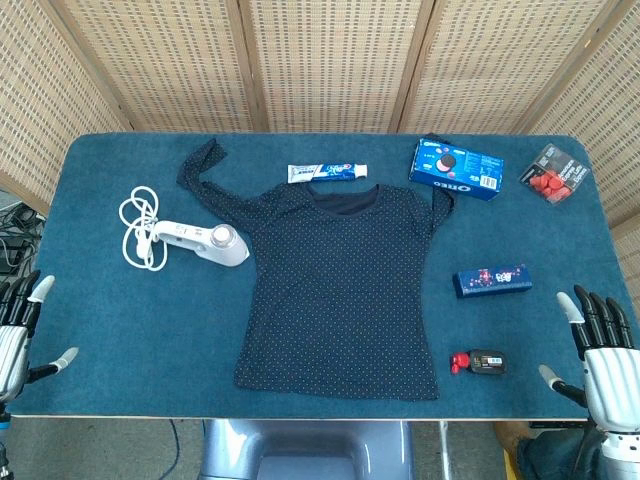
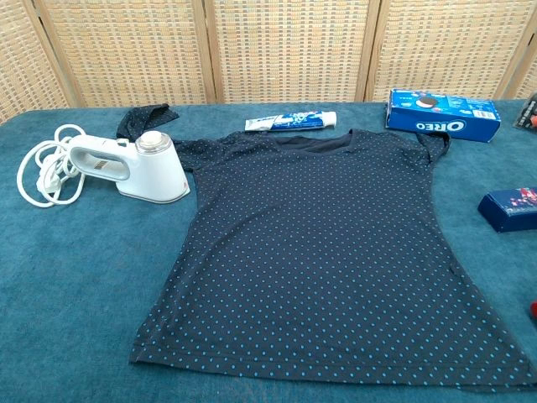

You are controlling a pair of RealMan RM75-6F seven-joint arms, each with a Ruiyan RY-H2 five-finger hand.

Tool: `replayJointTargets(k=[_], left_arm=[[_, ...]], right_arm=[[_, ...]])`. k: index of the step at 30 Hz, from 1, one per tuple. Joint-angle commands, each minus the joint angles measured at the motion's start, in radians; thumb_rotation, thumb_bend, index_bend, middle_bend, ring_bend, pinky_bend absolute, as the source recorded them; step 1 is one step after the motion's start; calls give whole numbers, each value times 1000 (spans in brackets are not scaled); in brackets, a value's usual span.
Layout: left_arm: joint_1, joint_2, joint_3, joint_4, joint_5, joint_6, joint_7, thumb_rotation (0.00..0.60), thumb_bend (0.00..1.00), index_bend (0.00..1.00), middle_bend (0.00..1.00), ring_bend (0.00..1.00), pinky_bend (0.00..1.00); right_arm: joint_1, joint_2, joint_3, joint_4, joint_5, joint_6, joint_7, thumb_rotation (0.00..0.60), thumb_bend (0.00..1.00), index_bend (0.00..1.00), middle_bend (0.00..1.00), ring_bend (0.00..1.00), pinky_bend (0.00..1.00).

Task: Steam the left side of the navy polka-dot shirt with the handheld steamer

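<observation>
The navy polka-dot shirt lies flat in the middle of the blue table, its left sleeve stretched toward the far left. The white handheld steamer rests on the cloth just left of the shirt, its coiled white cord beside it. My left hand hovers at the near left table edge, fingers spread, holding nothing, well short of the steamer. My right hand is at the near right edge, also spread and empty. Neither hand shows in the chest view.
A toothpaste tube lies behind the collar. An Oreo box and a red-capped pack sit far right. A small blue box and a small black-and-red item lie right of the shirt.
</observation>
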Motion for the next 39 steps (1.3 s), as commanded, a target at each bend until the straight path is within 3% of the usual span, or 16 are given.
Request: replayJointTargets(k=[1, 9, 13, 20, 24, 28, 39], left_arm=[[2, -1, -2, 1, 2, -6, 1, 600, 0, 0, 0, 0, 0], [-26, -10, -23, 11, 12, -44, 9, 600, 0, 0, 0, 0, 0], [-107, -54, -84, 57, -10, -132, -21, 600, 0, 0, 0, 0, 0], [-332, -206, -183, 317, -87, -430, -107, 600, 8, 0, 0, 0, 0], [-432, -296, -209, 471, -108, -553, -131, 600, 179, 0, 0, 0, 0], [-509, -379, -226, 614, -118, -629, -181, 600, 250, 0, 0, 0, 0], [-625, -494, -239, 841, -134, -747, -250, 600, 327, 0, 0, 0, 0]], right_arm=[[-1, 2, 0, -1, 0, 1, 2, 600, 0, 2, 0, 0, 0], [0, 8, 0, -6, -1, 0, 15, 600, 0, 11, 0, 0, 0], [5, 7, 3, -2, 12, -14, 14, 600, 0, 14, 0, 0, 0], [24, 4, 21, 7, 67, -60, 16, 600, 0, 14, 0, 0, 0], [30, 1, 30, 12, 96, -76, 15, 600, 0, 14, 0, 0, 0], [35, 0, 39, 17, 120, -87, 15, 600, 0, 14, 0, 0, 0], [50, -1, 54, 34, 174, -127, 35, 600, 0, 14, 0, 0, 0]])
